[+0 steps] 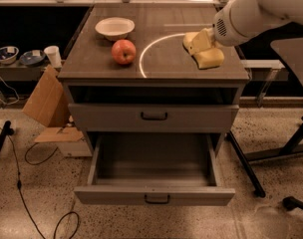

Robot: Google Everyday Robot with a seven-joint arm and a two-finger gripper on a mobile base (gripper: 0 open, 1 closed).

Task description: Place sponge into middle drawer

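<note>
The pale yellow sponge (pixel 209 58) is over the right part of the cabinet top (pixel 161 63), near its front right corner. My gripper (pixel 200 46) comes in from the upper right on a white arm and is shut on the sponge's middle; its yellowish fingers (pixel 192 40) show over the sponge. The middle drawer (pixel 154 195) is pulled out wide open below, with a bare grey floor and a small dark handle. It lies lower and nearer to the front than the sponge.
A red apple (pixel 123 52) and a white bowl (pixel 114 28) sit on the left of the cabinet top. A closed grey drawer front (pixel 154 116) is above the open drawer. A cardboard piece (pixel 46 103) and cables lie at the left, dark stand legs (pixel 271 153) at the right.
</note>
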